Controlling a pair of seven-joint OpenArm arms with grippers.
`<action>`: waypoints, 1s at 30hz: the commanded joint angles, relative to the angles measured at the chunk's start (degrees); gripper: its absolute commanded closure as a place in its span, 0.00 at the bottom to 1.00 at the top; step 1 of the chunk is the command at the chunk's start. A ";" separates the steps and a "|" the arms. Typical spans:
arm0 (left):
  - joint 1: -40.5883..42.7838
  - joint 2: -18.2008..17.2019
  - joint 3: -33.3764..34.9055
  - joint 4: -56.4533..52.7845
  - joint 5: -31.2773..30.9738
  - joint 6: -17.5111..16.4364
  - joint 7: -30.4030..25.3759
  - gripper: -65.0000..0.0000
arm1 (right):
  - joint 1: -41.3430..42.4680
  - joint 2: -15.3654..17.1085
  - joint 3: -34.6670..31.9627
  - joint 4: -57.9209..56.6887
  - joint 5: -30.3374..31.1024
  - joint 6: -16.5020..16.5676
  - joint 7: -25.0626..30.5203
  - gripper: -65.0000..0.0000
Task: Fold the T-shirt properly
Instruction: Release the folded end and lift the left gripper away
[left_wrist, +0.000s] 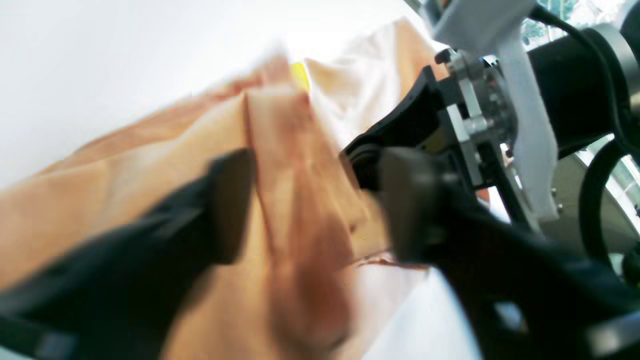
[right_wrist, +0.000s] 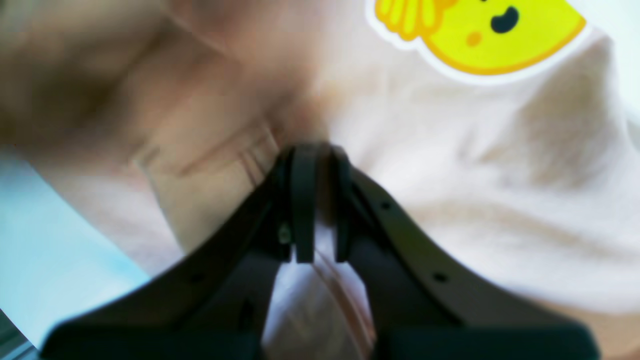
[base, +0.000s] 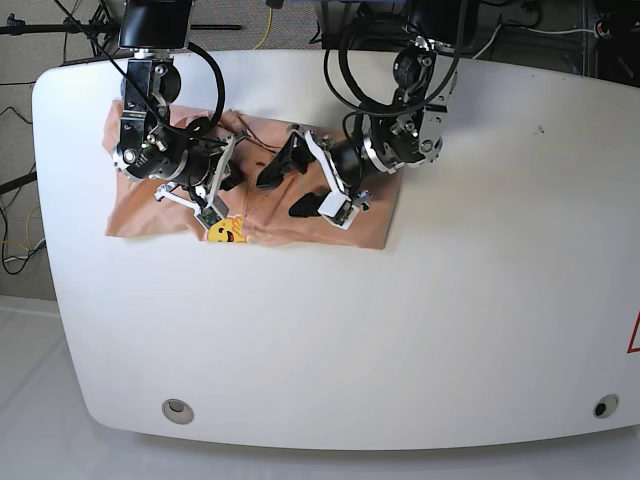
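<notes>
Peach cotton, the T-shirt (base: 270, 225) lies creased near the far left corner of the white table (base: 450, 300), its yellow smiley print (base: 226, 232) showing on the near edge below the right arm. The right gripper (right_wrist: 315, 200) has its jaws pressed together on a bunched fold of the cloth, just beside the print. The left gripper (left_wrist: 310, 200) hangs over the middle of the shirt with its black fingers (left_wrist: 232, 200) spread wide, a raised ridge of fabric between them but unpinched.
</notes>
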 joint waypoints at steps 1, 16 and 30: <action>-0.93 0.84 0.01 1.01 -1.33 -0.49 -2.09 0.31 | -0.05 0.37 0.06 0.28 -1.54 0.14 -2.21 0.92; -2.07 -1.79 -0.52 5.58 -1.16 -0.49 -2.00 0.31 | -0.05 0.37 0.06 0.19 -1.54 0.14 -2.21 0.92; -1.72 -10.50 -5.36 8.22 -0.98 -0.49 -2.00 0.31 | 0.04 0.37 0.06 0.37 -1.54 0.14 -2.12 0.92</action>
